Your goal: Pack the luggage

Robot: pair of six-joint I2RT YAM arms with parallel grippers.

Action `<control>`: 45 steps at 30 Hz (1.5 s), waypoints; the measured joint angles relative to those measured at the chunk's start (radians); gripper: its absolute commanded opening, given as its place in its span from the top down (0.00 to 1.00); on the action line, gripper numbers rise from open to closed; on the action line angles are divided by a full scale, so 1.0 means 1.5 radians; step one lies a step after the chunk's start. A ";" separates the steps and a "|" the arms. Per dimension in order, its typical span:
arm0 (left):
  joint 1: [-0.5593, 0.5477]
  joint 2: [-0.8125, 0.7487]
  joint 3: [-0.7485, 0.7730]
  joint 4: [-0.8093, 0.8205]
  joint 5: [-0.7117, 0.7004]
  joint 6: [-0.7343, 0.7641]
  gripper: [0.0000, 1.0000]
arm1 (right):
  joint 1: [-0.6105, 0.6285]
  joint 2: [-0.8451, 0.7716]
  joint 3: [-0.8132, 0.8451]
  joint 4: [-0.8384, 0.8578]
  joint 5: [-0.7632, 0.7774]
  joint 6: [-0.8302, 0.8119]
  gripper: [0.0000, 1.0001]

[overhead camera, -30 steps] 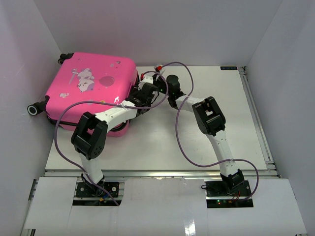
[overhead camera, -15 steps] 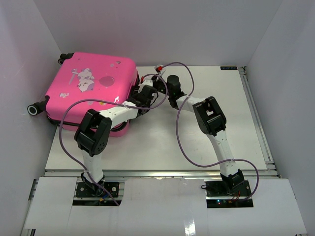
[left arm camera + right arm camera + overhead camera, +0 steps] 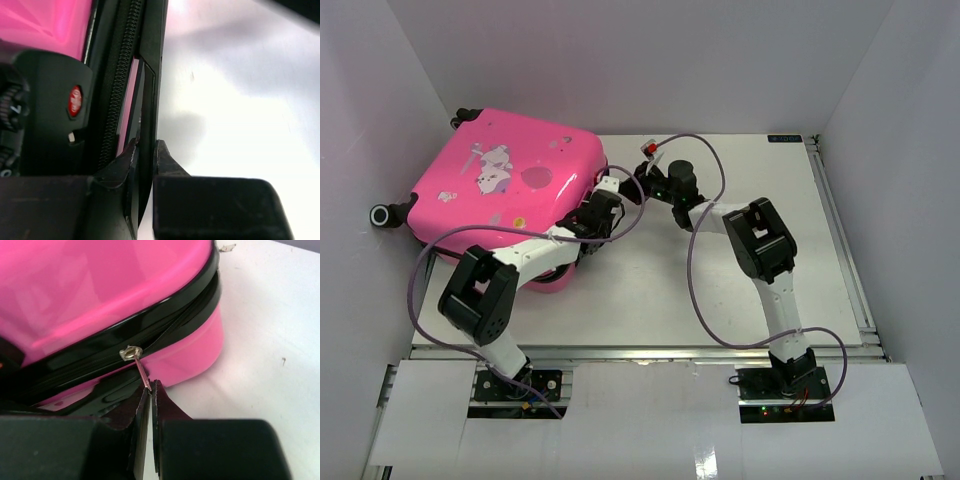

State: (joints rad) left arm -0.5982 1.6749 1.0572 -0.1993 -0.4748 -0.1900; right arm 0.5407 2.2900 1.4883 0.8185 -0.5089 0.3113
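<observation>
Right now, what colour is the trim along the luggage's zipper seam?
Black trim, set against the hot-pink shell of the luggage; it shows best in the right wrist view.

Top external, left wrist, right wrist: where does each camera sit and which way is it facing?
Top external: above and behind the arm bases, looking down at the table, the luggage and both arms.
Left wrist: on the left arm, looking along the left gripper, shut on the luggage's black zipper trim.
Right wrist: on the right arm, facing the luggage's side; the right gripper pinches the zipper pull.
Shared: both wrist views show that zipper trim.
</observation>
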 measured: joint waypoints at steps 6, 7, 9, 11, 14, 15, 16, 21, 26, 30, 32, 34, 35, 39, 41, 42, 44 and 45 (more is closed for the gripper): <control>-0.055 -0.112 -0.096 -0.045 0.008 -0.053 1.00 | -0.003 -0.078 -0.104 0.000 0.016 -0.006 0.92; -0.066 -0.127 -0.109 -0.053 0.008 -0.059 1.00 | -0.004 -0.090 -0.119 -0.001 0.019 -0.008 0.92; -0.086 -0.152 -0.130 -0.060 0.006 -0.073 1.00 | -0.005 -0.110 -0.139 -0.006 0.023 -0.016 0.92; -0.103 -0.177 -0.153 -0.058 0.003 -0.088 1.00 | -0.006 -0.117 -0.144 -0.009 0.033 -0.026 0.92; -0.127 -0.220 -0.184 -0.077 0.002 -0.101 1.00 | -0.014 -0.117 -0.141 -0.011 0.059 -0.040 0.92; -0.136 -0.231 -0.193 -0.082 0.001 -0.104 1.00 | -0.020 -0.115 -0.133 -0.021 0.063 -0.044 0.92; -0.145 -0.243 -0.202 -0.086 0.001 -0.105 1.00 | -0.025 -0.110 -0.119 -0.028 0.066 -0.047 0.92; -0.173 -0.283 -0.229 -0.100 0.000 -0.107 1.00 | -0.043 -0.060 -0.007 -0.052 0.062 -0.057 0.91; -0.176 -0.286 -0.229 -0.105 -0.007 -0.107 1.00 | -0.054 -0.057 -0.025 -0.047 0.013 -0.051 0.59; -0.177 -0.286 -0.229 -0.106 -0.010 -0.109 1.00 | -0.070 -0.082 -0.122 -0.041 -0.094 -0.063 0.47; -0.178 -0.286 -0.229 -0.106 -0.010 -0.109 1.00 | -0.079 -0.101 -0.173 -0.045 -0.142 -0.088 0.36; -0.177 -0.287 -0.230 -0.106 -0.010 -0.111 1.00 | -0.085 -0.116 -0.200 -0.050 -0.192 -0.111 0.33; -0.178 -0.288 -0.230 -0.107 -0.010 -0.111 1.00 | -0.089 -0.122 -0.207 -0.052 -0.217 -0.121 0.33; -0.178 -0.295 -0.234 -0.107 -0.009 -0.112 1.00 | -0.085 -0.133 -0.200 -0.039 -0.283 -0.143 0.30; -0.178 -0.295 -0.234 -0.107 -0.009 -0.112 1.00 | -0.080 -0.139 -0.199 -0.038 -0.297 -0.159 0.29; -0.179 -0.295 -0.234 -0.107 -0.009 -0.112 1.00 | -0.077 -0.142 -0.199 -0.039 -0.302 -0.167 0.29; -0.179 -0.295 -0.234 -0.107 -0.009 -0.112 1.00 | -0.069 -0.147 -0.199 -0.040 -0.311 -0.184 0.28; -0.179 -0.295 -0.234 -0.107 -0.008 -0.112 1.00 | -0.065 -0.148 -0.197 -0.040 -0.314 -0.192 0.28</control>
State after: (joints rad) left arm -0.8661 1.2324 0.7055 -0.3599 -0.4875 -0.3576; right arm 0.4434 2.0684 1.1922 0.7584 -0.9803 0.0239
